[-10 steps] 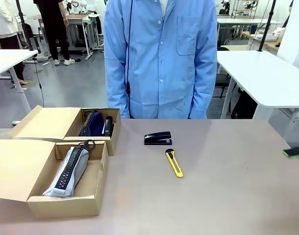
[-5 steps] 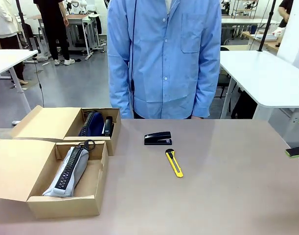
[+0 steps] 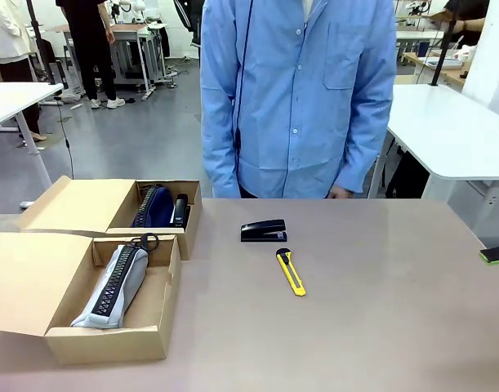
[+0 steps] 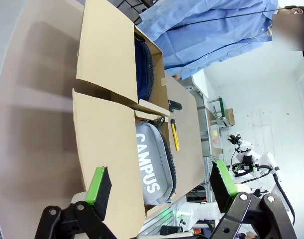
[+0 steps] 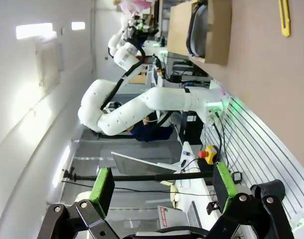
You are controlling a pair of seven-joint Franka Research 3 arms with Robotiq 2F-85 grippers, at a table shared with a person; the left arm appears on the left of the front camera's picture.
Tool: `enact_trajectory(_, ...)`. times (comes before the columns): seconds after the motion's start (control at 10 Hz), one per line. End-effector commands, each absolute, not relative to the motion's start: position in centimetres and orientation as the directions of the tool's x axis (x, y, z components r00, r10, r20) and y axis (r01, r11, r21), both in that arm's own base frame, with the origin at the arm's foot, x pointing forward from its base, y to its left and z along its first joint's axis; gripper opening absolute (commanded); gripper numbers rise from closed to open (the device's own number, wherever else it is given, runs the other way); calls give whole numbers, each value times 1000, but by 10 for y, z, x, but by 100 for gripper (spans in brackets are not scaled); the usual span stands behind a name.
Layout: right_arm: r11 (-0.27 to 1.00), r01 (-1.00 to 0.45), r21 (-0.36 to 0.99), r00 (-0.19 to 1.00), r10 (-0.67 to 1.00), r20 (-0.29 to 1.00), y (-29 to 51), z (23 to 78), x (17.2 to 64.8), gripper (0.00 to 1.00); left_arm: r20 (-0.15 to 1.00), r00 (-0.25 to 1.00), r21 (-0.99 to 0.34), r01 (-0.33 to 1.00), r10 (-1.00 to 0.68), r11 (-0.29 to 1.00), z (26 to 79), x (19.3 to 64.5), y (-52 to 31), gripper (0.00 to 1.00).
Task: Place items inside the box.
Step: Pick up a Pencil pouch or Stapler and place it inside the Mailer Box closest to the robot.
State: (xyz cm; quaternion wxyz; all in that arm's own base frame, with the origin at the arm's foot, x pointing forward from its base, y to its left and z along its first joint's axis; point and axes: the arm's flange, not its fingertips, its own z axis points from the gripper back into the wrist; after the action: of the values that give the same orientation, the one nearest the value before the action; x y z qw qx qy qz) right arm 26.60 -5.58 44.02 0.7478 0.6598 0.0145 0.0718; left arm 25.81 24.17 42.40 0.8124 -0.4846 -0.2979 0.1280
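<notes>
Two open cardboard boxes stand at the table's left. The near box (image 3: 155, 339) holds a grey zip pouch (image 3: 114, 286) lettered "CAMPUS" (image 4: 148, 169). The far box (image 3: 190, 237) holds a navy pouch (image 3: 153, 207) and a black stapler (image 3: 180, 210). Another black stapler (image 3: 263, 231) and a yellow utility knife (image 3: 291, 272) lie on the bare table at the middle. My left gripper (image 4: 160, 183) hangs open off to the left, holding nothing. My right gripper (image 5: 163, 185) is open and empty, far off to the right; one green pad (image 3: 496, 255) shows at the picture's edge.
A person in a blue shirt (image 3: 298, 98) stands at the table's far edge, hands down. The boxes' flaps (image 3: 37, 282) spread out to the left. The table's right half (image 3: 396, 310) is bare. White tables and people stand farther back.
The person has stepped to the right along the far edge. My right gripper's pad has drifted slightly toward the right edge. The items and boxes have not moved.
</notes>
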Motion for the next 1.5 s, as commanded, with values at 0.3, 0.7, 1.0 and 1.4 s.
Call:
enact_trajectory(0.3, 506, -441, 741, 882, 396, 254, 13, 466, 308, 100, 379, 780, -864, 105, 498, 492, 424, 258, 242, 100)
enact_trajectory(0.7, 521, -446, 728, 886, 370, 278, 33, 466, 354, 100, 379, 780, -864, 105, 498, 492, 424, 258, 242, 100)
enact_trajectory(1.0, 352, -672, 652, 733, 189, 654, -137, 456, 188, 100, 379, 780, -864, 105, 498, 492, 424, 258, 242, 100)
enact_trajectory(1.4, 443, -602, 664, 698, -112, 707, -156, 421, 162, 100, 379, 780, -864, 105, 498, 492, 424, 258, 242, 100)
